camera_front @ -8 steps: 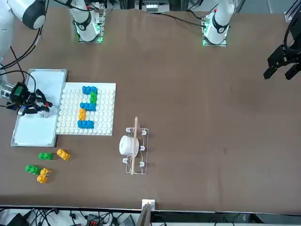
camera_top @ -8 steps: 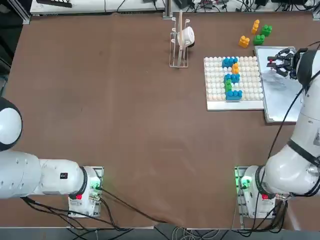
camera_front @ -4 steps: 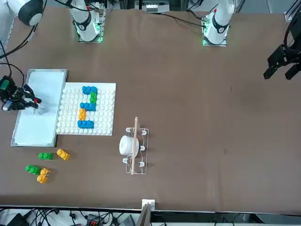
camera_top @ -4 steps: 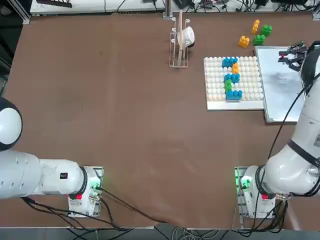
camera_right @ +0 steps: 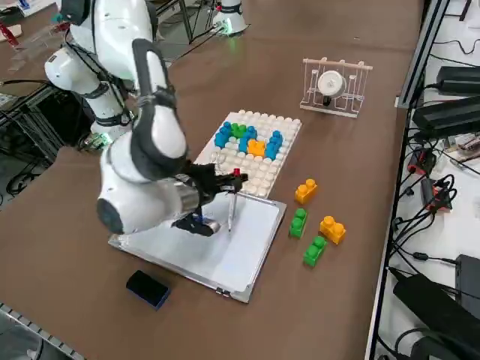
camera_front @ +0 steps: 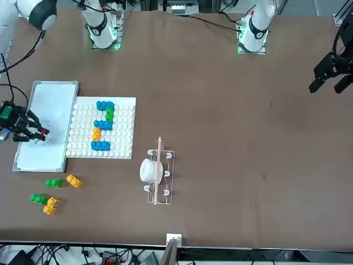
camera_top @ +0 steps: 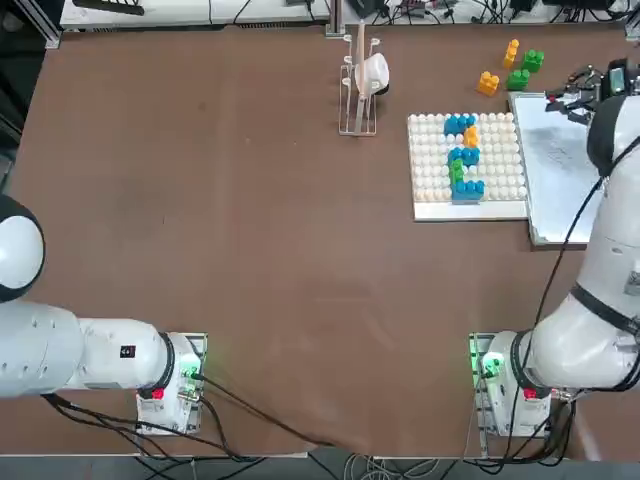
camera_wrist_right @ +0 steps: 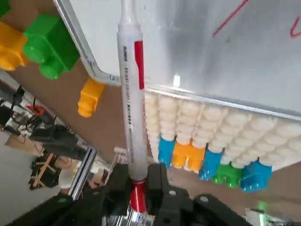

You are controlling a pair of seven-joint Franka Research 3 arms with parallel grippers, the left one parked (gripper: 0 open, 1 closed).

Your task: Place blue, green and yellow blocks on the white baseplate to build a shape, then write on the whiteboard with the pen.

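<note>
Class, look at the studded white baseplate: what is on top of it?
On the baseplate stands a shape of blue, green and yellow blocks. The studs under the blocks are covered. The right gripper, shut on the pen, is over the whiteboard instead.

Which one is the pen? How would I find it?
Find the whiteboard, the smooth white board with a silver frame beside the bumpy white baseplate. Over it hangs the right end effector, shut on the pen. It is the only thin whitish stick with a red end; nearby things are chunky bricks.
</note>
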